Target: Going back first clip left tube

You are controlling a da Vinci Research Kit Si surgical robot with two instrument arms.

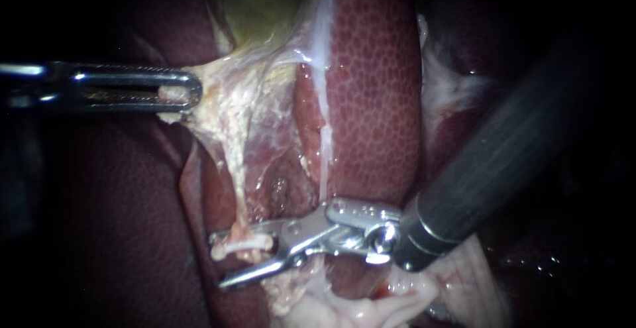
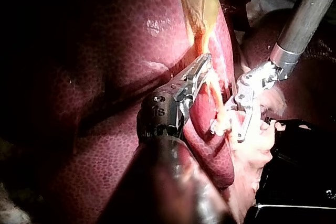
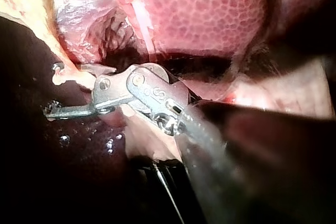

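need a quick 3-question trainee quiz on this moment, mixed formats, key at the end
1. True or false: the slim, shiny steel left instrument's end effector is shut on the pale yellowish tissue stretched beside it.
2. Multiple choice: the dark-shafted right instrument's end effector, silver and hinged, is A) open, B) shut and holding nothing, C) outside the endoscope view.
3. Fill in: the dark red, speckled organ behind both instruments is the ____.
Key: 1 true; 2 A; 3 liver.
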